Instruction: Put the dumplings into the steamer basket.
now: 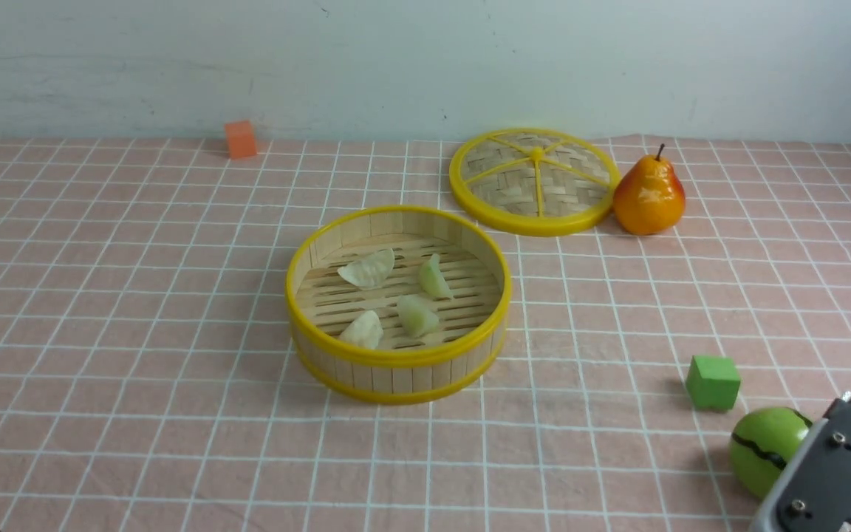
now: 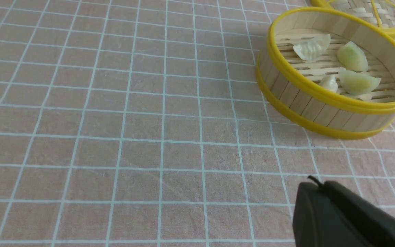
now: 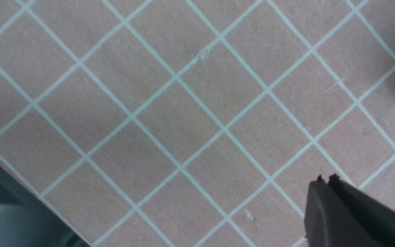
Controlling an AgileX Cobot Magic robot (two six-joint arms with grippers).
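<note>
The round bamboo steamer basket (image 1: pixel 396 360) stands in the middle of the checked cloth. Several pale dumplings lie on its slatted floor: one (image 1: pixel 368 268) at the back left, one (image 1: pixel 433 278) at the back right, one (image 1: pixel 417 315) and one (image 1: pixel 363 330) near the front wall. The left wrist view shows the basket (image 2: pixel 321 92) with the dumplings (image 2: pixel 352 57) inside, well away from my left gripper (image 2: pixel 315 183), which is shut and empty over bare cloth. My right gripper (image 3: pixel 326 180) is also shut with nothing in it, above bare cloth.
The woven lid (image 1: pixel 534 181) lies flat behind the basket, with a pear (image 1: pixel 648 196) beside it. A green cube (image 1: pixel 713 382) and a small toy watermelon (image 1: pixel 765 447) sit by my right arm (image 1: pixel 832 473). An orange cube (image 1: pixel 240 139) stands by the wall.
</note>
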